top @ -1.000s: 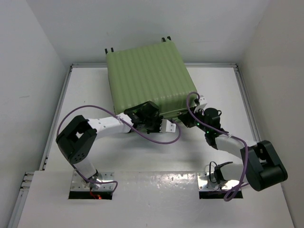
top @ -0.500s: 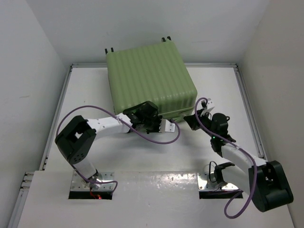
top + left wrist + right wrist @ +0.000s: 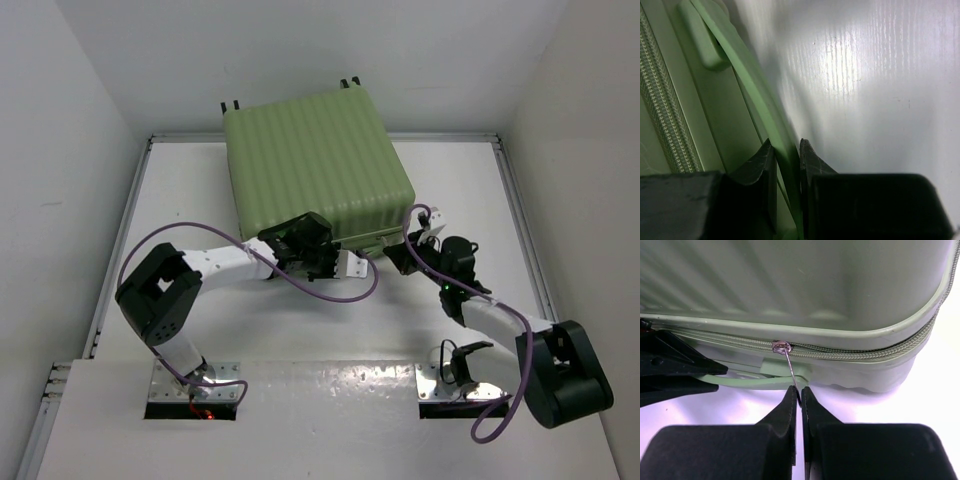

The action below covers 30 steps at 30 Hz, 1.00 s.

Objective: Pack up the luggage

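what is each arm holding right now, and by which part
The left jaws clamp the suitcase by its side handle; the right jaws pinch the end of its zipper pull.

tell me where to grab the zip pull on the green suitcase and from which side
Take the metal tab by its free end, below the slider, coming from the near edge of the suitcase. It hangs clear of the zip, so it can be pinched from both sides. The right gripper is shut on it that way; the left gripper clamps the handle.
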Each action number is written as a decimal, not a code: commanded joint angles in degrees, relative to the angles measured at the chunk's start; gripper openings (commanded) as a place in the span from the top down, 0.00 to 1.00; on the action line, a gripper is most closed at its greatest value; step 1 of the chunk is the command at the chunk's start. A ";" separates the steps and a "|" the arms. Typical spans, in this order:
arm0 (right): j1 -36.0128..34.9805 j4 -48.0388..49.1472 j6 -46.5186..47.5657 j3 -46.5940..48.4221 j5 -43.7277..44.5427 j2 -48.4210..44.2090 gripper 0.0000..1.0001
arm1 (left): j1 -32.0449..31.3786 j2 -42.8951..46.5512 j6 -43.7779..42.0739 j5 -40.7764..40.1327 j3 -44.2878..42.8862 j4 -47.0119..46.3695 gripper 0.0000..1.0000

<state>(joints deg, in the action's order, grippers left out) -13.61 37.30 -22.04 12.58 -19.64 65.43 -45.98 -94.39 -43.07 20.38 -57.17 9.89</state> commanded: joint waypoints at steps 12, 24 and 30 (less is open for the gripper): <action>1.40 2.60 3.32 0.25 -0.93 -1.63 1.00 | 3.09 1.49 -2.81 3.00 0.39 4.35 1.00; -4.67 2.95 2.36 7.64 5.84 8.31 0.82 | 3.61 0.96 -3.34 3.52 -0.14 4.35 1.00; -4.94 4.53 -0.19 9.04 8.39 9.54 0.76 | 4.14 1.49 -3.34 3.52 0.92 4.35 1.00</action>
<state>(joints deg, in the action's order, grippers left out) -18.15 36.49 -21.06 18.31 -15.99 73.71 -43.44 -94.11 -44.12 21.85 -57.45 11.81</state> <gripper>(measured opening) 0.241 0.193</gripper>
